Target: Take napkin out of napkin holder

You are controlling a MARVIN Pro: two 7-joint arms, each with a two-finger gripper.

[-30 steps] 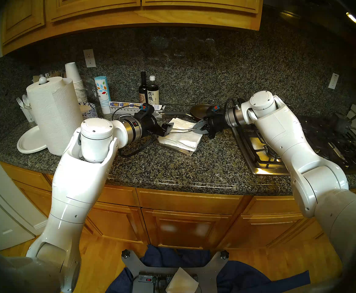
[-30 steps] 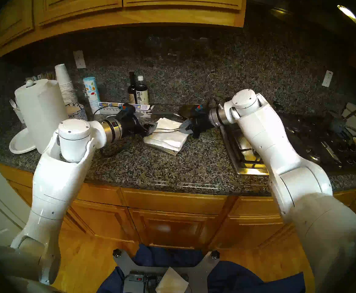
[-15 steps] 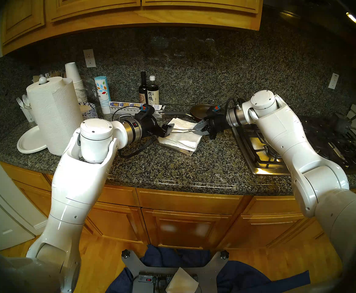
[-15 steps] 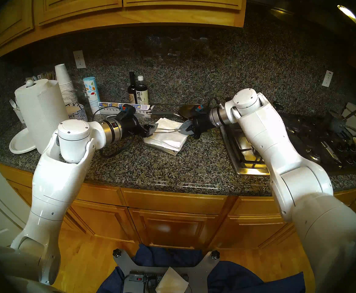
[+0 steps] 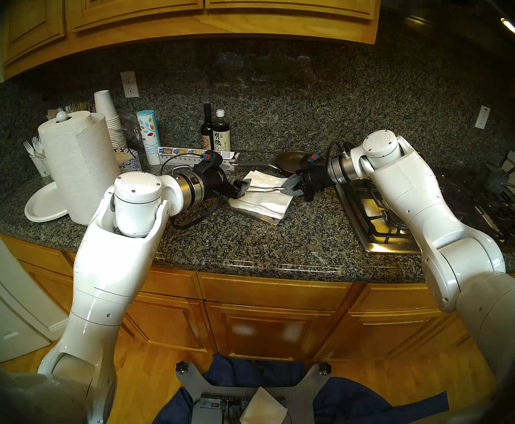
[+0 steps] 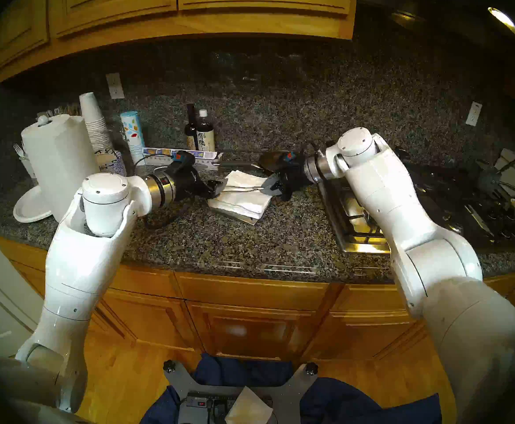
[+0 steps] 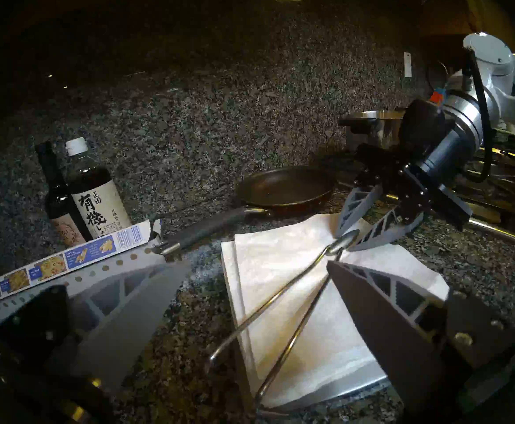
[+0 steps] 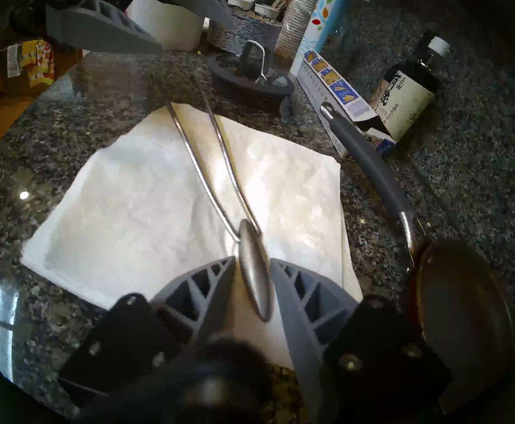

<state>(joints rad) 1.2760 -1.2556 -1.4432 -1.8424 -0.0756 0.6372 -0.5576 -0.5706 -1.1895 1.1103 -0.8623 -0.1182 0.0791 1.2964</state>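
The napkin (image 5: 262, 200) is a white stack lying on the steel napkin holder (image 5: 265, 220), mid-counter. The holder's wire arm (image 7: 280, 295) slants over the stack. Its leaf-shaped tip (image 8: 253, 270) sits between the grey fingers of my right gripper (image 8: 253, 259), which is shut on it at the stack's right edge (image 5: 288, 184). My left gripper (image 7: 259, 263) stands wide open at the stack's left edge (image 5: 244, 187). One of its fingers is over the napkin (image 7: 280, 322) and the other over bare counter, with nothing held.
A dark frying pan (image 5: 293, 160) with a long handle lies just behind the stack. Two bottles (image 5: 221, 135) and a flat box (image 5: 189, 152) stand at the back. A paper towel roll (image 5: 79, 166) and paper plate (image 5: 43, 204) are left, the gas cooktop (image 5: 381, 218) right.
Almost nothing. The right gripper, still on the leaf tip, has shifted very slightly rightward; the left arm has eased a touch to the left.
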